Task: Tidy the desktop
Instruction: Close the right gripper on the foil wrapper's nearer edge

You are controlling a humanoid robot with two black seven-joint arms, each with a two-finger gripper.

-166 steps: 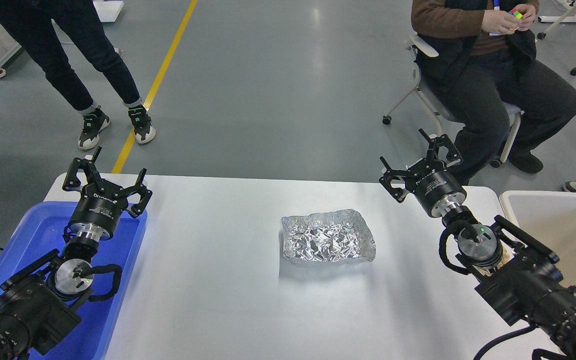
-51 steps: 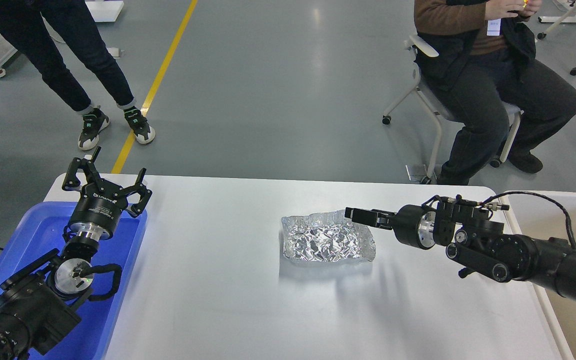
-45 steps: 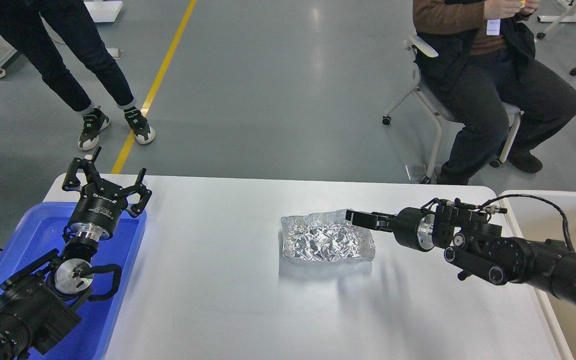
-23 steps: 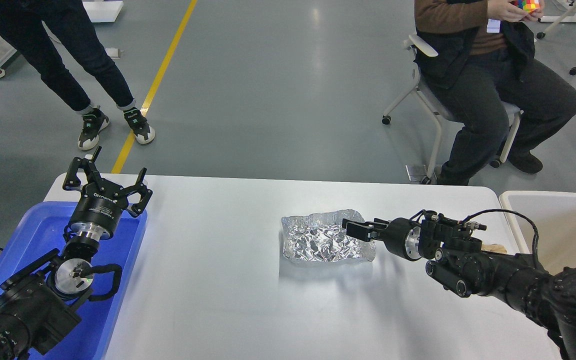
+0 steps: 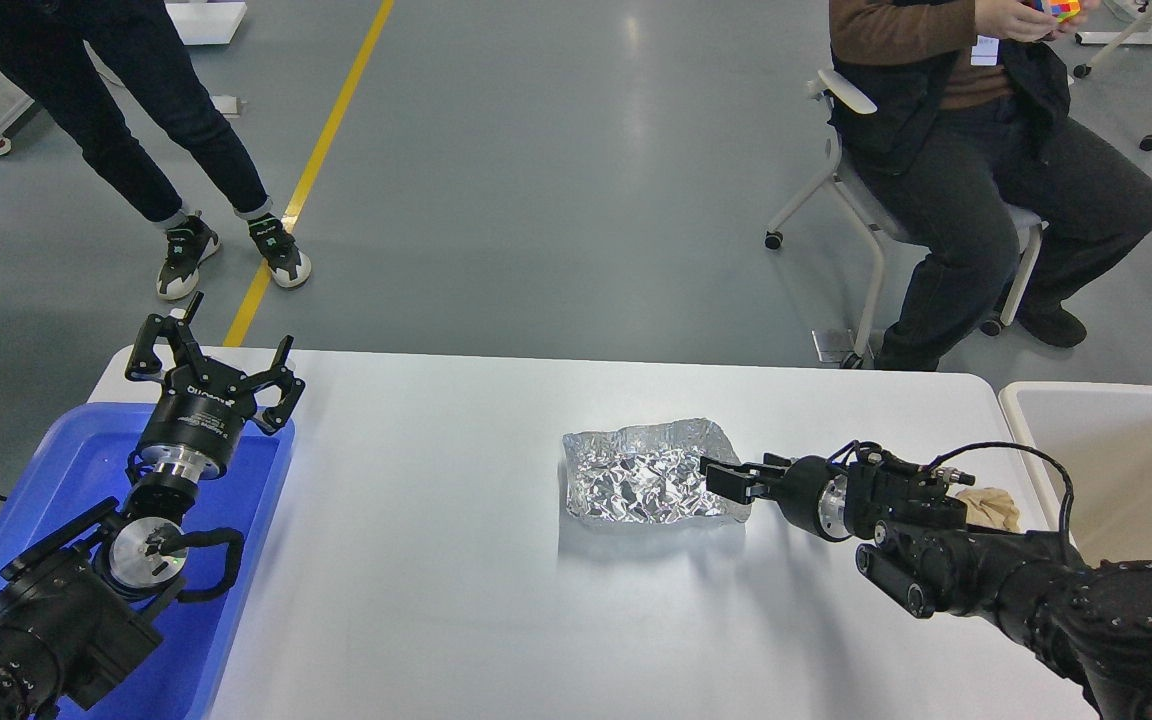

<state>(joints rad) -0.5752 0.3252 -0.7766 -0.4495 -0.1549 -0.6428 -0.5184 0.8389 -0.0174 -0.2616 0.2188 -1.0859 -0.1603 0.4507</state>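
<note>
The table (image 5: 456, 600) fills the lower middle of the frame, bearing a crumpled foil tray (image 5: 651, 472) at its centre. The step in hand looks like grasping that tray by its right rim: I judge the right gripper (image 5: 728, 479) should straddle the thin wall and close gently, since foil crushes easily, then lift level. That gripper sits at the tray's right edge, seemingly touching it; seen end-on, I cannot tell how wide it stands. The left gripper (image 5: 211, 368) hangs spread and empty over the blue bin (image 5: 56, 470) at left.
</note>
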